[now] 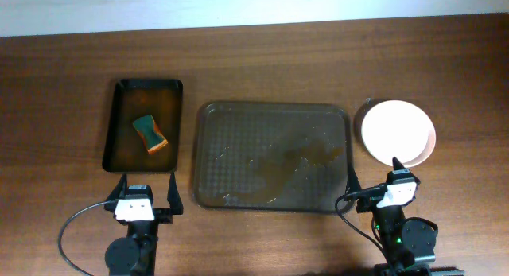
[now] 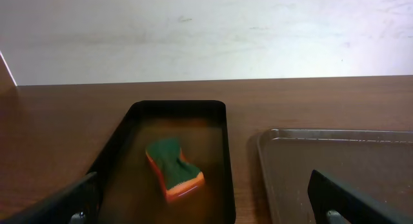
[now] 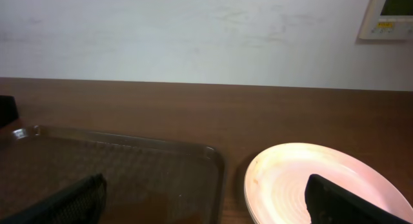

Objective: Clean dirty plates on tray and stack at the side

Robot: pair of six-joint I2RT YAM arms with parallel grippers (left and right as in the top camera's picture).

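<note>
The white plates (image 1: 398, 131) sit stacked on the table right of the large brown tray (image 1: 272, 154); the top one looks plain white. The stack also shows in the right wrist view (image 3: 303, 182), beside the tray's right rim (image 3: 213, 156). No plates lie on the tray; it shows wet streaks. My right gripper (image 1: 374, 176) is open and empty at the front, between the tray's corner and the stack. My left gripper (image 1: 147, 188) is open and empty near the front edge, below the small black tray.
A small black tray (image 1: 119, 133) at the left holds a green and orange sponge (image 1: 150, 134), also in the left wrist view (image 2: 173, 167). A white wall runs along the table's far edge.
</note>
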